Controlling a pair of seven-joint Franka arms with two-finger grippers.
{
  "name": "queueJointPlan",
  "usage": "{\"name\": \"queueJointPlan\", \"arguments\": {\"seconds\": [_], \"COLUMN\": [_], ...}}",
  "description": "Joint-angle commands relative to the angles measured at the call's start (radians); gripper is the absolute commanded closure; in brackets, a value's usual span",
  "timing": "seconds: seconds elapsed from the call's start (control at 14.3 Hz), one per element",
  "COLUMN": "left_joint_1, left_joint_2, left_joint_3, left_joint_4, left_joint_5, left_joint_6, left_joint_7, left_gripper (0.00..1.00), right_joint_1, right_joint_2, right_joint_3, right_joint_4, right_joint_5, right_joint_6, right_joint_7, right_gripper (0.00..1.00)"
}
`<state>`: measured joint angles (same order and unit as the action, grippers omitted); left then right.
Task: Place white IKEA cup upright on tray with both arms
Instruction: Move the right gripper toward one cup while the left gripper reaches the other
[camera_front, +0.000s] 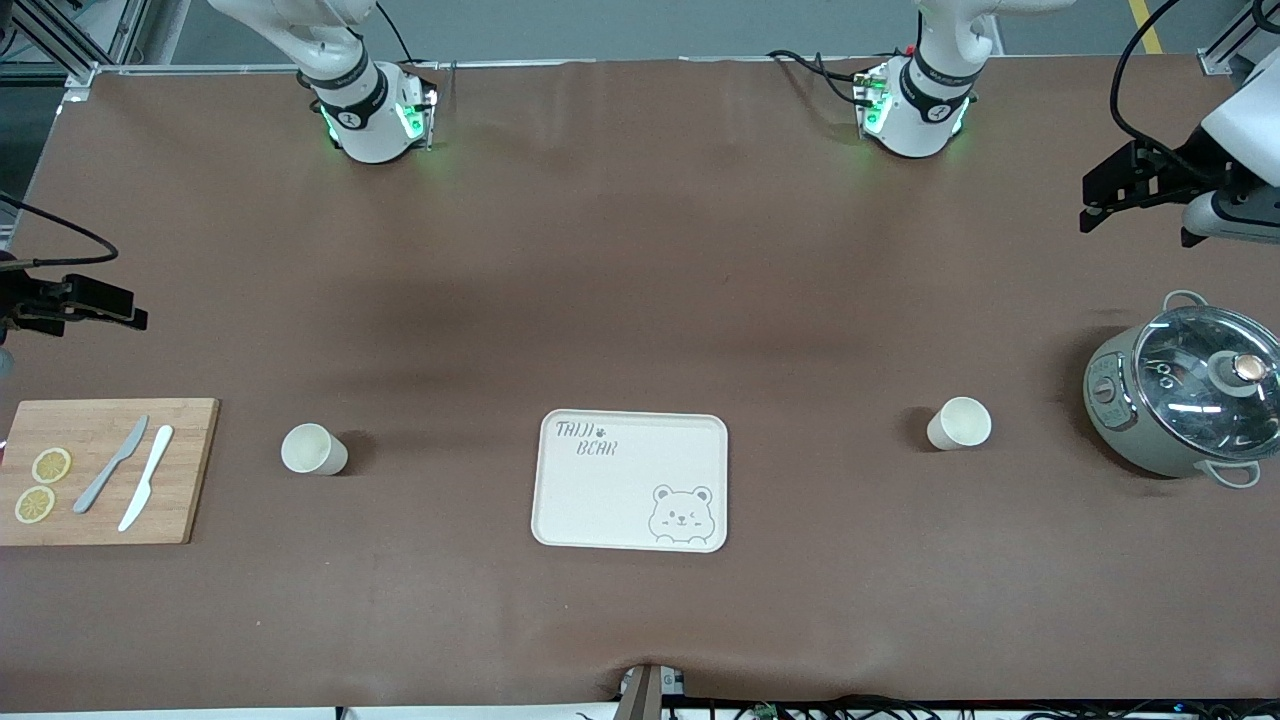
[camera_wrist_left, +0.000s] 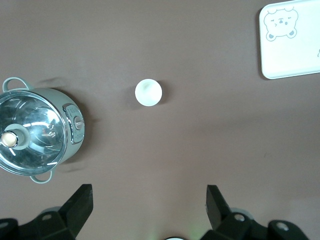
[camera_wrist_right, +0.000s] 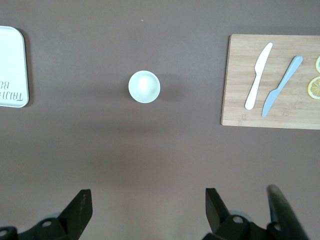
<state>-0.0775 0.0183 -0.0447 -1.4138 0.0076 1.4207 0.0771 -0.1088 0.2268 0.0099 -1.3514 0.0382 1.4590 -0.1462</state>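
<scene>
White cups (camera_front: 313, 448) (camera_front: 959, 423) stand upright flanking the tray (camera_front: 600, 500); each open gripper (camera_front: 75, 300) (camera_front: 1135, 190) hovers near its table end, beyond its cup.

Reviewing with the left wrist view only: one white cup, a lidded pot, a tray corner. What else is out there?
Observer: A second small white cup stands upright between the cream rectangular tray and a wooden cutting board.
Operator: And the grippers?
Observer: The right gripper hangs open over the table at the board's end; the left gripper, open, at the grey glass-lidded pot's end.
Operator: On the board?
Observer: Two knives and two lemon slices.
</scene>
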Motion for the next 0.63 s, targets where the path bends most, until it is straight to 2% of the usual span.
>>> {"name": "queueJointPlan", "arguments": {"seconds": [0.0,0.35,0.56], "left_joint_1": [0.001,-0.001,0.002], "left_joint_2": [-0.018,-0.009,-0.04], "left_joint_3": [0.0,-0.009,-0.009], "left_joint_4": [-0.017,-0.02,-0.13], "left_joint_5": [-0.001,-0.015,-0.006], "left_joint_6": [0.012,0.014,0.09], "left_joint_7": [0.0,0.001,0.004], "left_gripper": [0.0,0.0,0.0], "right_joint_1": [0.003,0.003,0.003], "right_joint_2": [-0.003,-0.003,-0.003], "right_joint_3": [0.004,0.004,0.004], "right_joint_4": [-0.002,0.0,0.0], "right_joint_5": [-0.015,-0.017,-0.015], "right_joint_6": [0.001,0.001,0.001], "right_joint_7": [0.017,0.017,0.017], "right_gripper": [0.0,0.0,0.0]}}
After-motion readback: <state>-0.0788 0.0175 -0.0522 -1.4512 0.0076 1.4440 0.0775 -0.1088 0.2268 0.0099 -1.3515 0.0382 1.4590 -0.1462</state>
